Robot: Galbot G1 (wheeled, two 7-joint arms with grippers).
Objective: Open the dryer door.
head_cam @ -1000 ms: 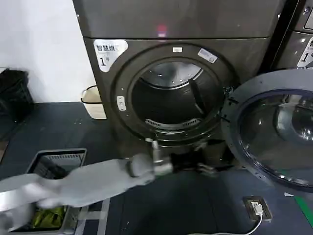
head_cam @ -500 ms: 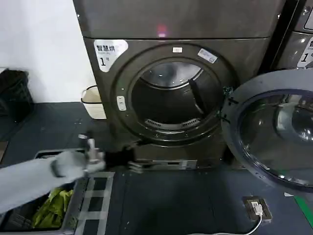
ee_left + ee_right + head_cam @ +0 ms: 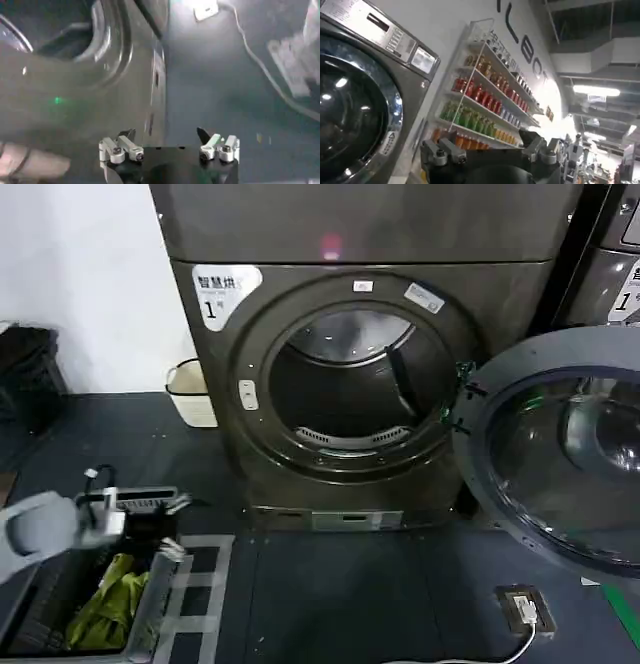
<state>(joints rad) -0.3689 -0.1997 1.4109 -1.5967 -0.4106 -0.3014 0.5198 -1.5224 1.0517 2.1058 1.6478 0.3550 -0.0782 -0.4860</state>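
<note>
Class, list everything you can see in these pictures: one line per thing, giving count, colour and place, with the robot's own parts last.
dryer: one, dark grey-brown, centre, drum mouth exposed.
dryer door: one, chrome-ringed, swung open to the right.
second machine: one, grey, far right.
bucket: one, white, left of the dryer.
basket: one, grey, green cloth inside, lower left.
socket with cable: one, white, floor lower right.
left tool: one, black, above the basket, open.
right tool: one, black, open.

a white sticker (image 3: 224, 290) on the dryer (image 3: 350, 334) reads "智慧烘" and "1"; its finest print is too small to read.
</note>
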